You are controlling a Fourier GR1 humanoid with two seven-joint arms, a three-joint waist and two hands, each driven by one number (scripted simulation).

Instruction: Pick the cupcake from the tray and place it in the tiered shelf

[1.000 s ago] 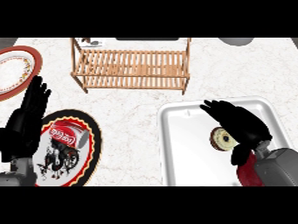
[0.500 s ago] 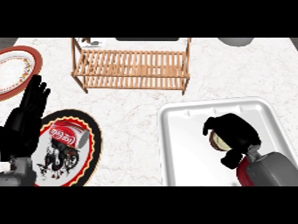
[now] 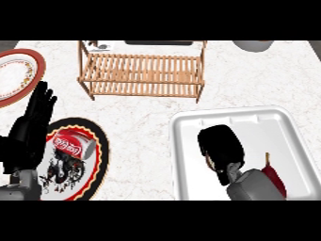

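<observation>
Carrying the grasped cupcake leftward is the step in hand, and the right hand [image 3: 222,146] sits curled over the middle of the tray [image 3: 190,162], fingers bent down round something beneath them. The cupcake itself is hidden under that black hand, so how the fingers hold it cannot be told; by my judgement it is there, over the tray. To do this well, the fingers should keep the cupcake's sides wrapped evenly, then rise so the tray's raised rim is cleared, and only then swing toward the shelf [image 3: 143,70], which stands well apart at the counter's far side.

The left hand [image 3: 27,129] rests open at the view's left, fingers straight and up, over a dark round plate [image 3: 86,162] with a red-and-white print.

The tray is white, smooth and glossy, rectangular with rounded corners. The shelf is pale wood, made of thin slats with gaps, its top tier open from above. A red-rimmed plate [image 3: 13,73] lies beside it. The counter [image 3: 260,80] is white marble with faint veins.
</observation>
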